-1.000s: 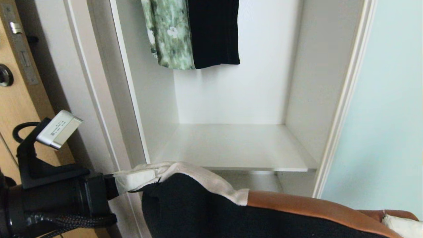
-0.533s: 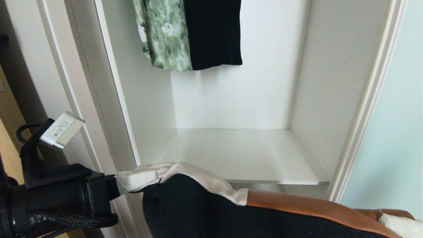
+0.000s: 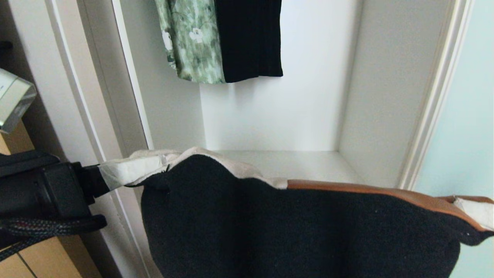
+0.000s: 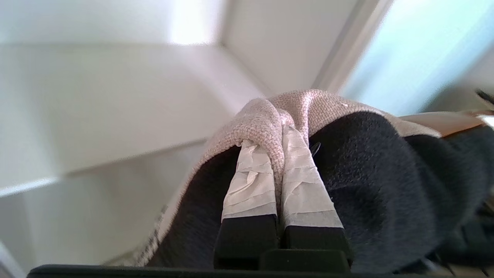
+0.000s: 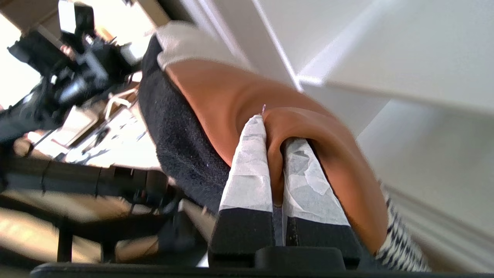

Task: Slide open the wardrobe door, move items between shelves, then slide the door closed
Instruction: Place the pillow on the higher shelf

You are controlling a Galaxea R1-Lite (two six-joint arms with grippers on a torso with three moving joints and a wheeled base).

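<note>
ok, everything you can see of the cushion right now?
The cushion is held in front of the open wardrobe, dark fuzzy back toward the head camera, top edge about level with the shelf. That edge shows beige woven fabric on the left and smooth rust-brown on the right; a houndstooth strip shows in the right wrist view. The left gripper pinches the beige corner, the right gripper the brown one.

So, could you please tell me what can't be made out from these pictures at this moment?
- Head view: the cushion covers the shelf's front edge and whatever lies below.
- Head view: the green garment and black garment are cut off by the top edge.
- Head view: the right hand is mostly beyond the frame.
- Right wrist view: the background clutter is blurred.
</note>
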